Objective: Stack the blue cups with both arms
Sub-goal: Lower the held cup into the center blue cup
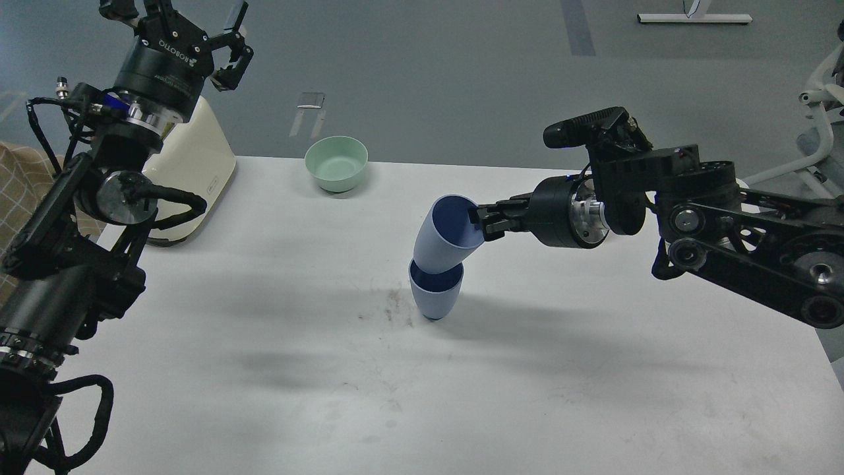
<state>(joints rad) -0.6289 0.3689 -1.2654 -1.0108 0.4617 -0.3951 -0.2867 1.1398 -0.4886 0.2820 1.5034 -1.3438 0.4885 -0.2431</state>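
A tilted upper blue cup (443, 231) is being clamped at its rim by the right gripper (480, 221), its base at the mouth of the lower blue cup (435, 293); the left gripper (224, 49) is being held spread apart.

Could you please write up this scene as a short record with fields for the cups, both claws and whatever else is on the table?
upper cup: tilted, base at the lower cup's mouth, rim pinched by the right claw
lower cup: upright on the table
right claw: shut on the upper cup's rim
left claw: open, raised, holding nothing
bowl: green, near the table's far edge
appliance: cream, at the far left
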